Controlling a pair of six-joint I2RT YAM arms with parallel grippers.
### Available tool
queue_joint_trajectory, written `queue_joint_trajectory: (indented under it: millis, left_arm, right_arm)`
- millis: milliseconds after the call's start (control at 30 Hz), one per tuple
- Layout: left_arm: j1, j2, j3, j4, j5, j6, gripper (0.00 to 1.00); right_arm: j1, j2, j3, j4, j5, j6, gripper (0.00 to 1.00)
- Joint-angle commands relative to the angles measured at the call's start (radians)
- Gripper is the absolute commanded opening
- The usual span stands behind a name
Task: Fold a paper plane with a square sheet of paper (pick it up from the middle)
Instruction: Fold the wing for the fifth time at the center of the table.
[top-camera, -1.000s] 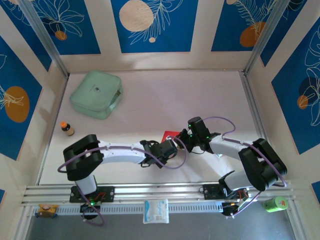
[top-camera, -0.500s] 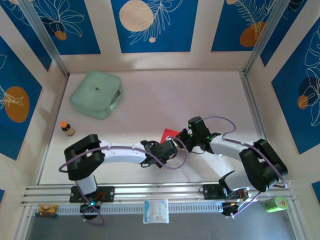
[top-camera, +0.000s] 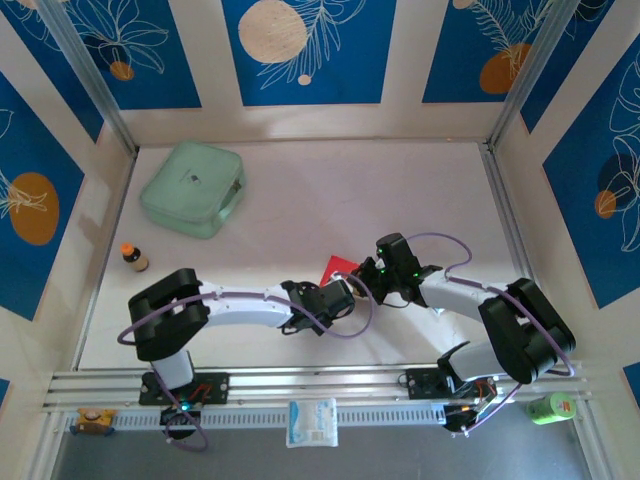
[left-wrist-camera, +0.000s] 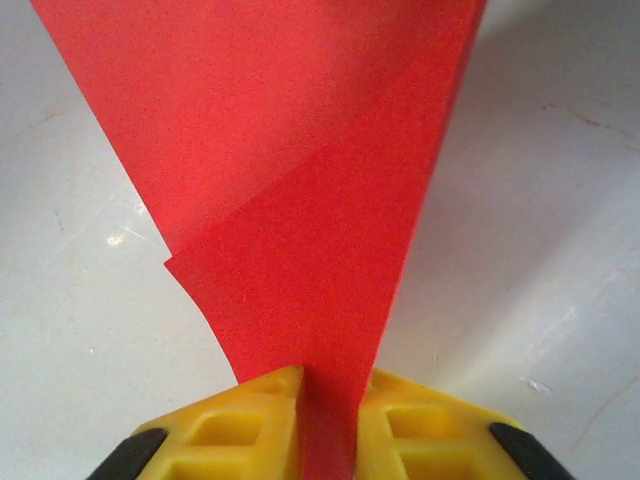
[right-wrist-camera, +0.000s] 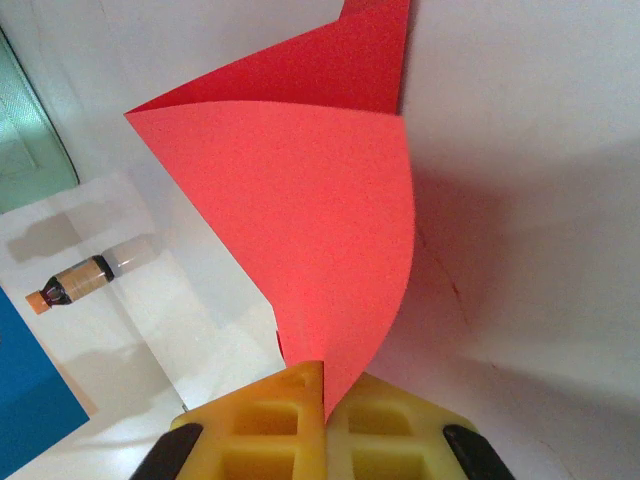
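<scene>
You'll find the square sheet of paper (left-wrist-camera: 300, 180), creased and partly folded, lifted between both arms over the near middle of the table (top-camera: 300, 190).
- Left gripper (left-wrist-camera: 328, 425): fingers slightly open and closing around its narrow end, with the sheet fanning out beyond them.
- Right gripper (right-wrist-camera: 325, 400): fingers pinched tight on a curled edge.

Bystander items on and around the work table

A mint-green case (top-camera: 192, 188) lay at the far left of the white table (top-camera: 330, 190). A small orange-capped bottle (top-camera: 133, 258) stood nearer, by the left edge. A white packet (top-camera: 312, 422) and a green container (top-camera: 552, 407) sat off the table's near edge.
</scene>
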Motion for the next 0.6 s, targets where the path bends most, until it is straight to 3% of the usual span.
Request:
queue_joint_trajectory:
  millis: [0,167,233,333,433,567]
  left_arm:
    - [-0.011,-0.006,0.016,-0.026,-0.026,0.000,0.14]
    - [-0.011,-0.013,0.010,-0.020,-0.023,-0.001,0.05]
    - [-0.011,-0.015,0.010,-0.020,-0.024,-0.006,0.02]
    - [-0.008,-0.021,0.005,-0.012,-0.019,-0.017,0.00]
    - [-0.003,-0.028,-0.002,0.001,-0.006,-0.036,0.00]
    - [0.031,-0.053,-0.036,0.070,0.107,-0.065,0.00]
  right_arm:
    - [-0.005,-0.021,0.016,-0.016,-0.016,0.001,0.00]
    - [-0.005,-0.021,0.020,-0.015,-0.024,-0.015,0.00]
    - [-0.006,-0.026,0.028,-0.034,-0.027,-0.035,0.05]
    - [-0.010,-0.060,0.043,-0.103,-0.001,-0.081,0.16]
    - [-0.026,-0.121,0.053,-0.185,0.030,-0.128,0.34]
    - [-0.061,-0.233,0.052,-0.285,0.074,-0.183,0.50]
